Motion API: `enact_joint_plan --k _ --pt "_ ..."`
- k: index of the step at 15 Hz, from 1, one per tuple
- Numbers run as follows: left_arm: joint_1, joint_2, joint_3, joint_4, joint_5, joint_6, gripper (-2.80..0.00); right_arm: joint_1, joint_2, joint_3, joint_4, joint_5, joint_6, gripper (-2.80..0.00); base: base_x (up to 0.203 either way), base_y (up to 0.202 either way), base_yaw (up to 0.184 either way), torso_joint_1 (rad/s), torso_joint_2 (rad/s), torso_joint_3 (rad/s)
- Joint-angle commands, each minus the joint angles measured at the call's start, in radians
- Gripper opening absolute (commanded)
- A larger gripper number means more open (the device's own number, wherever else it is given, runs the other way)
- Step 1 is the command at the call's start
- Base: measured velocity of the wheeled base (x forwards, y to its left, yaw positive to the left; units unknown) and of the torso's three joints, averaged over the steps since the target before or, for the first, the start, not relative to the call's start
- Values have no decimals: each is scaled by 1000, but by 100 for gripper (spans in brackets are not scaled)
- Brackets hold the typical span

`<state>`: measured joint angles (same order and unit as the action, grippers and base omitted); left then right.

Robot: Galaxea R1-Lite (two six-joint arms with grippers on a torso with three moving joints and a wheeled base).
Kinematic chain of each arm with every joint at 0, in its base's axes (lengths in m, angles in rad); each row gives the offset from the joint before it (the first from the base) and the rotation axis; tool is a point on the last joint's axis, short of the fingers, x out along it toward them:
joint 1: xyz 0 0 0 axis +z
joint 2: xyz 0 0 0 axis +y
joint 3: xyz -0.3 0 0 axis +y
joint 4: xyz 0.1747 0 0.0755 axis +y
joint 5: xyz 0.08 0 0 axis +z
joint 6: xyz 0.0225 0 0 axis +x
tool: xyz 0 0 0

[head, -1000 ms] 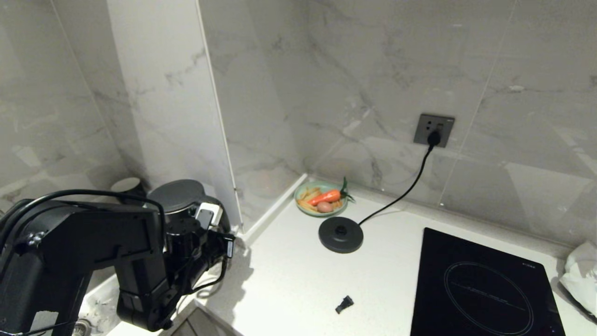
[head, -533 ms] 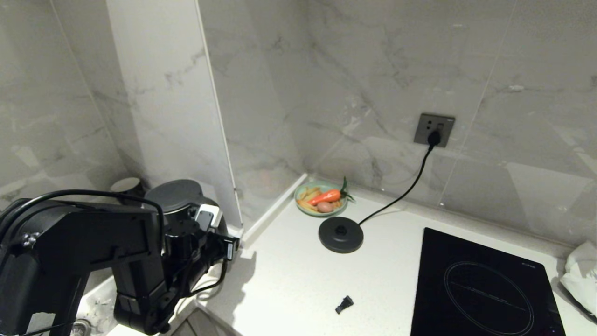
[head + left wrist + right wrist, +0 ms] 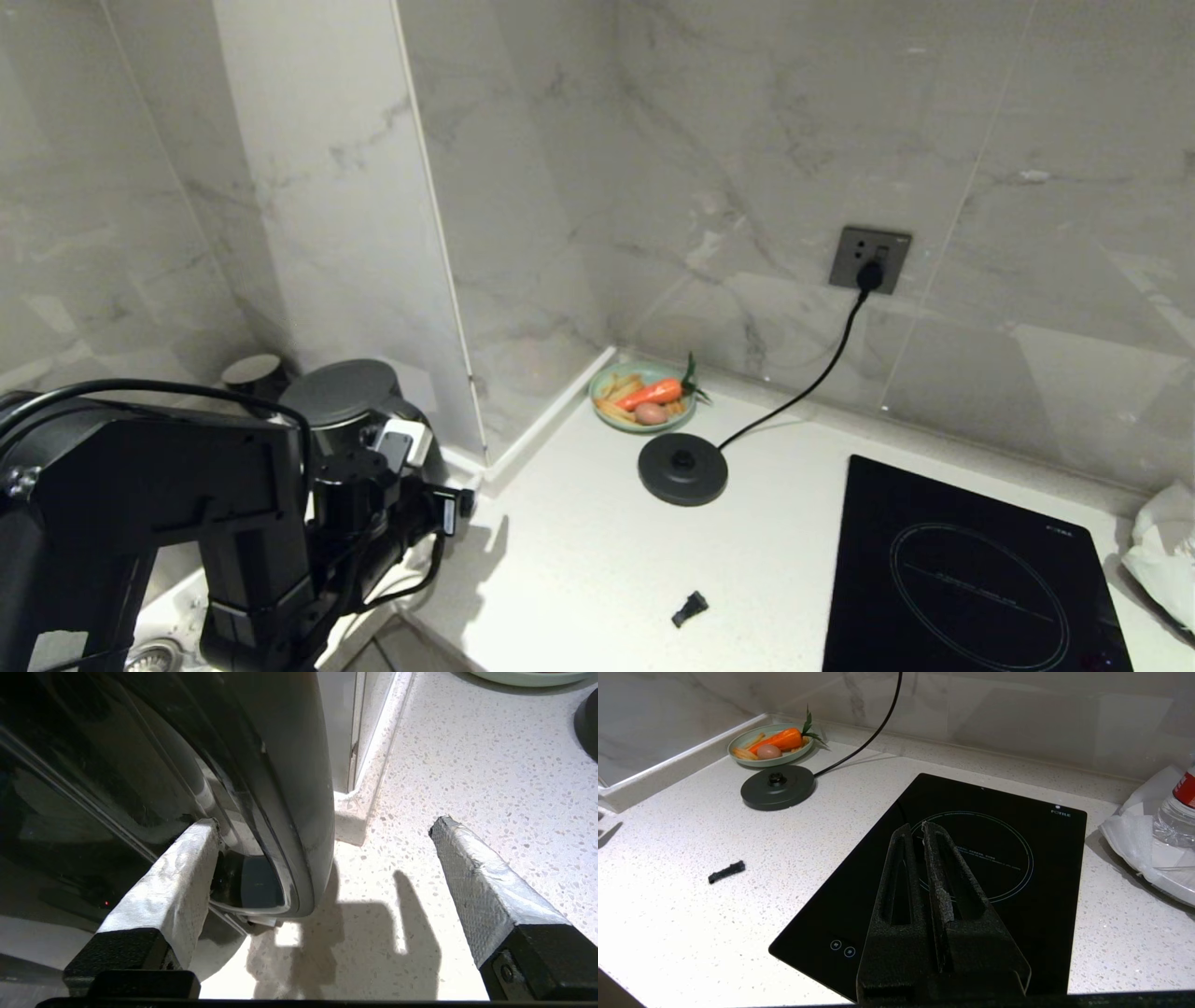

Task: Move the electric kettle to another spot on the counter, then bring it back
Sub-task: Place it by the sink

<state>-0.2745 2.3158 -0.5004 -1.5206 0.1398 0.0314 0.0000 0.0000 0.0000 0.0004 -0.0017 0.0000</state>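
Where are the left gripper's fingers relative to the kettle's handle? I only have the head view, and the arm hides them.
Observer: The left wrist view shows the left gripper open. One finger is inside the electric kettle's handle loop, and the other is outside it, over the counter.
Operator: And the right gripper? It is not in my view.
Observer: The right wrist view shows the right gripper shut and empty, above the induction hob.
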Motion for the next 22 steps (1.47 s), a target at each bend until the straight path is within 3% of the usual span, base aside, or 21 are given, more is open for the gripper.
enact_joint_plan --k 1,6,9,14,22 --pt "-9 -9 12 -9 0 -1 0 0 0 0 1 0 0 -280 0 0 0 0 0 0" --pt "-28 -9 32 -9 0 -3 0 0 0 0 1 0 0 -280 0 0 0 0 0 0" --pt "-41 -38 54 -9 -3 -60 0 0 0 0 0 0 0 -280 0 0 0 0 0 0" --pt "-57 -51 55 -9 -2 -64 0 0 1 0 0 0 0 -280 0 0 0 0 0 0" --pt "-55 -154 203 -9 -2 -96 0 0 1 0 0 0 0 -280 0 0 0 0 0 0"
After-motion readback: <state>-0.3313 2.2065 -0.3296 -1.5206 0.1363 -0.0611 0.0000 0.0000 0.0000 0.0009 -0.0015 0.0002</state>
